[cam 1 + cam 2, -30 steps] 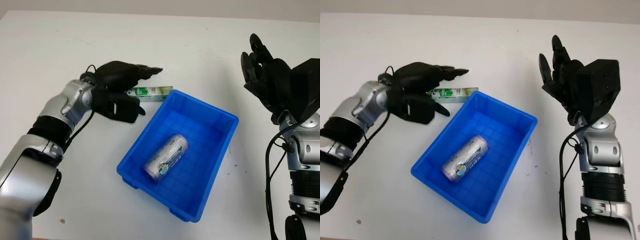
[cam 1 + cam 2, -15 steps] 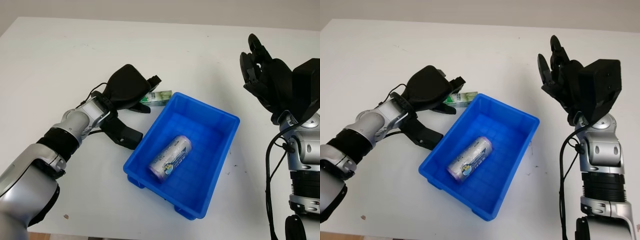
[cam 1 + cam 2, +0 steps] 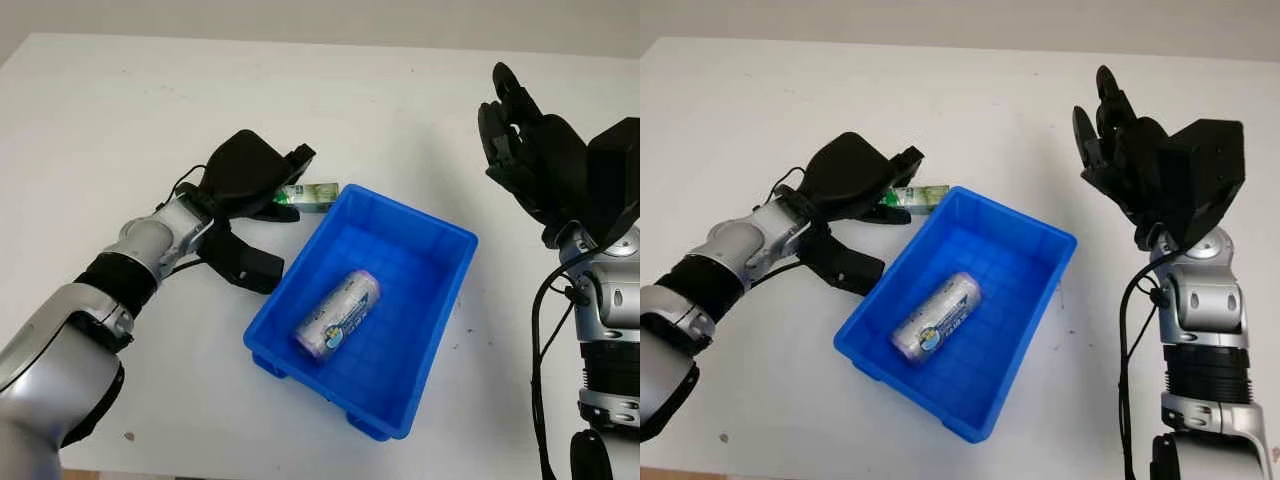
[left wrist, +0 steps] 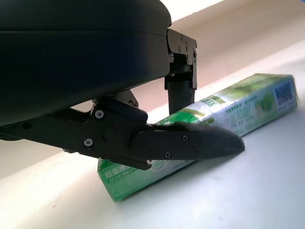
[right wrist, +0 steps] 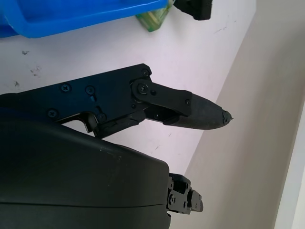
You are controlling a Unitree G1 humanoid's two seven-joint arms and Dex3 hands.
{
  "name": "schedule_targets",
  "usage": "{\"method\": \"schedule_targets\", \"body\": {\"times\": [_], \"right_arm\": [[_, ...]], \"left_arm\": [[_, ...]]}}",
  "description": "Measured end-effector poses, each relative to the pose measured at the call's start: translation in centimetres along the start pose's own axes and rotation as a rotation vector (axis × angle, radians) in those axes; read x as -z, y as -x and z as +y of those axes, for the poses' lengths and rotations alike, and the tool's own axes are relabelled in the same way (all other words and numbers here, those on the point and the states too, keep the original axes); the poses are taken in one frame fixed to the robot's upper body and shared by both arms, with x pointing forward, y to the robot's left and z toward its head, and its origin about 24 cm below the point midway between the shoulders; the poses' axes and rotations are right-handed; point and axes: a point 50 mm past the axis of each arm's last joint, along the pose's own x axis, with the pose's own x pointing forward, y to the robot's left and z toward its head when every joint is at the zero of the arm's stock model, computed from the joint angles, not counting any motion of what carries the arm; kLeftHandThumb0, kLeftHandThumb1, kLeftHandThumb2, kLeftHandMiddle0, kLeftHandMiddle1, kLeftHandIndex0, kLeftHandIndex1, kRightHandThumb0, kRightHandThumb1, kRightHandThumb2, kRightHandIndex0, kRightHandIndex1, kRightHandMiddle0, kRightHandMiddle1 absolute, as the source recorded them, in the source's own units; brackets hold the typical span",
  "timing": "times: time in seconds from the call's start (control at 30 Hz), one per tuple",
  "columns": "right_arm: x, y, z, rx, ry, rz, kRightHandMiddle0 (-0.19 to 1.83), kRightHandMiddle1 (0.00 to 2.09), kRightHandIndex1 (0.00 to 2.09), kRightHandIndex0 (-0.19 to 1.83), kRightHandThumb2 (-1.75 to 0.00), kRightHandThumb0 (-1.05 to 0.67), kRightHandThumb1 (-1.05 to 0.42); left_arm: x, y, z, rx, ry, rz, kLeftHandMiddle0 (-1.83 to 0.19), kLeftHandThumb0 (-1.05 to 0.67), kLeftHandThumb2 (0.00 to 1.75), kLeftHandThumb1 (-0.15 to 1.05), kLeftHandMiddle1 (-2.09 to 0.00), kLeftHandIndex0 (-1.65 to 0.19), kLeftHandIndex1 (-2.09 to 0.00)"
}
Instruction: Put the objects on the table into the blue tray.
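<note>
A green carton [image 3: 318,195] lies on the white table just off the far left corner of the blue tray [image 3: 405,255]. My left hand [image 3: 280,200] is closed around the carton's left end. One finger [image 4: 190,143] crosses in front of the carton [image 4: 248,102] and another stands behind it. The wrist camera sticks out apart, beside the tray's left wall. A silver and purple can [image 3: 337,312] lies on its side inside the tray. My right hand [image 3: 520,140] is held up in the air to the right of the tray, open and holding nothing.
The tray sits slanted in the middle of the table. The table's far edge runs along the top of the head views and its near edge shows at the bottom left. A small dark speck [image 3: 128,436] lies near that edge.
The left hand has turned over the carton's left end and its wrist camera has swung down beside the tray's left wall. The head view has shifted a little. The right hand has stayed still.
</note>
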Motion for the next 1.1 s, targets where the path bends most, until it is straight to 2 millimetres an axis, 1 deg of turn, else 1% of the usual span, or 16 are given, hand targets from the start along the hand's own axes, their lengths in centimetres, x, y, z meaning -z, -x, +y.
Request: {"method": "schedule_targets", "body": {"times": [0.03,0.1,0.17,0.23,0.3,0.33,0.4,0.47,0.53,0.57,0.6,0.67,0.73,0.87,0.97,1.1], "right_arm": [[0.0,0.0,0.0,0.001,0.001,0.0,-0.19,0.0,0.0,-0.19,-0.64,-0.62,-1.05],[0.0,0.0,0.0,0.002,0.003,-0.003,-0.19,0.0,0.0,-0.19,-0.64,-0.62,-1.05],[0.0,0.0,0.0,0.001,0.003,-0.004,-0.19,0.0,0.0,-0.19,-0.65,-0.61,-1.05],[-0.1,0.0,0.0,0.001,0.004,-0.008,-0.19,0.0,0.0,-0.19,-0.65,-0.61,-1.05],[-0.1,0.0,0.0,0.003,0.004,-0.009,-0.19,0.0,0.0,-0.19,-0.65,-0.62,-1.05],[-0.1,0.0,0.0,0.003,0.004,-0.009,-0.19,0.0,0.0,-0.19,-0.64,-0.62,-1.05],[-0.1,0.0,0.0,0.0,0.003,-0.009,-0.19,0.0,0.0,-0.19,-0.64,-0.63,-1.05],[-0.1,0.0,0.0,0.0,0.004,-0.009,-0.19,0.0,0.0,-0.19,-0.63,-0.64,-1.05],[-0.1,0.0,0.0,0.002,0.005,-0.009,-0.19,0.0,0.0,-0.19,-0.63,-0.63,-1.05],[-0.1,0.0,0.0,0.003,0.005,-0.009,-0.19,0.0,0.0,-0.19,-0.63,-0.62,-1.05],[-0.1,0.0,0.0,0.002,0.005,-0.01,-0.19,0.0,0.0,-0.19,-0.63,-0.63,-1.05],[-0.1,0.0,0.0,0.002,0.006,-0.012,-0.19,0.0,0.0,-0.19,-0.63,-0.63,-1.05],[-0.1,0.0,0.0,0.003,0.005,-0.012,-0.19,0.0,0.0,-0.19,-0.63,-0.63,-1.05],[0.0,0.0,0.2,0.005,-0.001,-0.012,-0.19,0.0,0.0,-0.19,-0.63,-0.63,-1.05],[0.1,0.0,0.2,0.004,-0.003,-0.011,-0.19,0.0,0.0,-0.19,-0.63,-0.63,-1.05],[0.1,0.0,0.3,-0.004,-0.002,-0.011,-0.19,0.0,0.0,-0.19,-0.64,-0.63,-1.05]], "left_arm": [[0.4,-0.1,0.1,-0.003,-0.002,0.015,-0.9,-0.43,0.19,1.04,-2.09,-0.18,-1.97],[1.2,-0.3,0.6,-0.04,-0.022,0.048,-0.89,-0.44,0.12,1.05,-2.09,-0.2,-1.89],[2.0,-0.6,1.3,-0.073,-0.039,0.075,-0.85,-0.4,0.08,1.03,-2.09,-0.24,-1.98],[2.8,-0.8,1.7,-0.076,-0.052,0.103,-0.76,-0.41,0.14,1.04,-2.09,-0.21,-2.07],[3.6,-0.9,1.9,-0.063,-0.073,0.148,-0.64,-0.41,0.14,1.05,-2.09,-0.22,-2.02],[4.1,-0.8,1.9,-0.057,-0.084,0.171,-0.62,-0.4,0.14,1.05,-2.09,-0.23,-2.01],[4.7,-0.7,2.1,-0.079,-0.076,0.206,-0.62,-0.39,0.1,1.04,-2.09,-0.28,-2.05],[5.1,-0.6,2.4,-0.126,-0.057,0.234,-0.69,-0.42,0.17,1.04,-2.09,-0.33,-2.09],[5.4,-0.7,2.8,-0.164,-0.051,0.262,-0.71,-0.41,0.23,1.05,-2.09,-0.28,-2.07],[5.5,-0.7,3.0,-0.187,-0.048,0.268,-0.69,-0.4,0.23,1.05,-2.09,-0.23,-2.04],[5.5,-0.7,3.2,-0.21,-0.045,0.269,-0.67,-0.39,0.23,1.05,-2.09,-0.22,-2.02],[5.3,-0.9,3.7,-0.258,-0.016,0.25,-0.67,-0.39,0.27,1.05,-2.09,-0.21,-2.08],[4.9,-1.1,4.4,-0.302,0.061,0.216,-0.74,-0.43,0.3,1.05,-2.09,-0.33,-2.09],[4.0,-1.7,7.1,-0.328,0.412,0.093,-0.78,-0.46,0.33,1.05,-2.09,-0.38,-2.09],[3.2,-1.0,8.2,-0.259,0.632,-0.006,-0.73,-0.46,0.34,1.05,-2.09,-0.46,-2.09],[1.7,0.5,8.9,-0.09,0.919,-0.142,-0.83,-0.41,0.32,1.05,-2.09,-0.52,-2.09]]}}
